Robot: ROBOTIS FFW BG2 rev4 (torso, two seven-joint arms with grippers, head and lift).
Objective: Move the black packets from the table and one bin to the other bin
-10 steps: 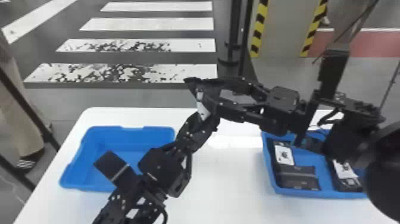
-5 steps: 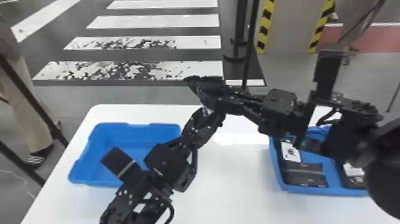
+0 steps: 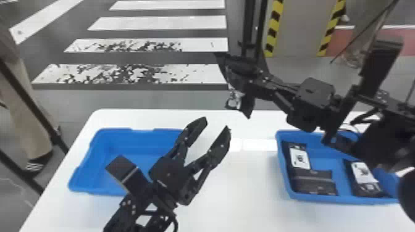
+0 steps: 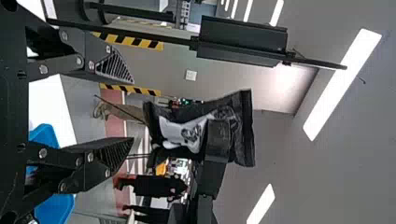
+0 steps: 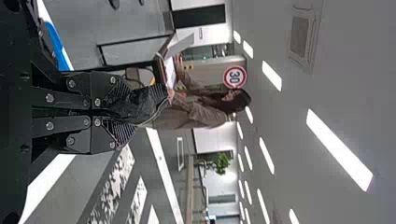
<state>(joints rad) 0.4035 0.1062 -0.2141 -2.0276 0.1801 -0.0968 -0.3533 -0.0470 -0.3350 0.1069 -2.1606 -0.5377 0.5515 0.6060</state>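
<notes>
Right gripper point(image 3: 242, 77) pinched on a black packet point(image 3: 247, 106) (white patch on its face), held up near the table's point(image 3: 241, 191) far edge. Left gripper point(image 3: 216, 124) spread, above the table between left bin point(image 3: 114, 131) and right bin point(image 3: 345, 200); more black packets point(image 3: 315, 182) lie in right bin

A black packet point(image 4: 187, 133) hangs pinched; others point(image 3: 299, 159) lie in the right bin point(image 3: 325, 155).
</notes>
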